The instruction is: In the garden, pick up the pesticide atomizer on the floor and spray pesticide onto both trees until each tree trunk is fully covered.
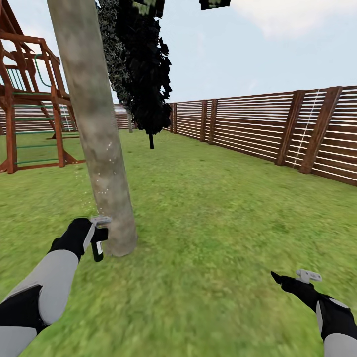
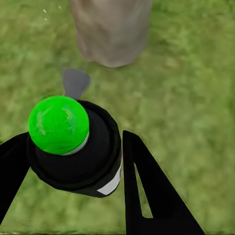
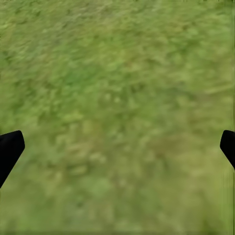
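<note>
atomizer (image 1: 98, 244) sits in my left gripper (image 1: 94, 233), fingers clamped either side of its black body, green cap (image 2: 58, 124) facing the wrist camera. its nozzle is right up by the trunk (image 1: 94, 119), low down near the base, and the head view suggests it's almost touching the bark.

pesticide (image 1: 99, 184) shows as faint whitish dots on the bark just above my hand and drifting off its left edge. sparse stuff. most of the trunk above looks bare of it, so i judge this tree is barely started.

doing this well, as i see it: hold the grip firm so the atomizer doesn't twist, back the nozzle off a touch so the mist spreads, then sweep slowly upward and work round the sides. the far face of the trunk is hidden from here, so i'd likely need to shift the base around to reach it.

right gripper (image 1: 287, 280) hangs low over the lawn (image 1: 213, 208), fingers spread wide, holding nothing. it's well apart from the trunk, fine to leave idle.

beyond: fence (image 1: 277, 126) along the right, a wooden play frame (image 1: 29, 104) behind the trunk on the left, a dark tree (image 1: 146, 74) further back. i can just pick out the second pale trunk from here, near the back fence.
</note>
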{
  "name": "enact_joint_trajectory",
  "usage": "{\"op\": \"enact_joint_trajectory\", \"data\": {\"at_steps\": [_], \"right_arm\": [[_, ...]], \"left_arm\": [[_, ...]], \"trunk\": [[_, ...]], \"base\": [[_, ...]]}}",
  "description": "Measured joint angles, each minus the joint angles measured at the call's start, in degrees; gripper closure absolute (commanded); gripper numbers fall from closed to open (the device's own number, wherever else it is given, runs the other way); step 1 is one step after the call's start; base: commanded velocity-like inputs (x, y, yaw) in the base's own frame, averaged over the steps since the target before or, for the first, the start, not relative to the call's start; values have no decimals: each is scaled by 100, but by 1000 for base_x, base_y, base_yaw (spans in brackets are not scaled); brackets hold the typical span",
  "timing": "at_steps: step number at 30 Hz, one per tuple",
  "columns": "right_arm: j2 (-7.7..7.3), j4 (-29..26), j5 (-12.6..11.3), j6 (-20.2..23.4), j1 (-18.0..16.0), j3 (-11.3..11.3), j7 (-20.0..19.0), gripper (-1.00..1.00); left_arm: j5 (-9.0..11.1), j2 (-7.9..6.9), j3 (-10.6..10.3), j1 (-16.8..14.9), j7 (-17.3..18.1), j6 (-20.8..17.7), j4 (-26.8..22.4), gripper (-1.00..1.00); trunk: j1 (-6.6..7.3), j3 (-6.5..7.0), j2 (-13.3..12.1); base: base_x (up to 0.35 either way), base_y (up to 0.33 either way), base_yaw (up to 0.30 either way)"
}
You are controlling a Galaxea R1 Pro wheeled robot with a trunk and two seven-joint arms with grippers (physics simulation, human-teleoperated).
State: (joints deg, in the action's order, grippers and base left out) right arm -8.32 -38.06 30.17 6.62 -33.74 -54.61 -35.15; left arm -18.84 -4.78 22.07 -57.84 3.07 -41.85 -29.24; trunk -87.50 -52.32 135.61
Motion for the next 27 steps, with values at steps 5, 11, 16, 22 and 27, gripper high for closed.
{"op": "enact_joint_trajectory", "data": {"at_steps": [5, 11, 16, 22, 27], "right_arm": [[-3, -4, 7, -20, -1, 3, -8, -100], [-3, -16, 7, 15, -1, 3, -18, -100], [2, -19, 7, 40, 0, 4, -12, -100], [4, -18, 7, 32, -1, 11, -8, -100], [5, -18, 7, 32, 0, 11, -7, -100]], "left_arm": [[20, 10, -6, 179, 1, 112, 270, 100], [5, 12, -7, 199, -6, 267, 595, 100], [-16, -115, -2, 202, -8, 421, 606, 100], [9, -272, -1, 354, -8, 511, 597, 100], [17, -269, 0, 361, -8, 606, 599, 100]], "trunk": [[0, 0, 0], [0, 0, 0], [0, 1, 0], [0, 0, 0], [0, 1, 0]], "base": [[0, -282, 0], [0, -307, 50], [0, -308, 234], [0, -280, 102], [9, -297, 172]]}}
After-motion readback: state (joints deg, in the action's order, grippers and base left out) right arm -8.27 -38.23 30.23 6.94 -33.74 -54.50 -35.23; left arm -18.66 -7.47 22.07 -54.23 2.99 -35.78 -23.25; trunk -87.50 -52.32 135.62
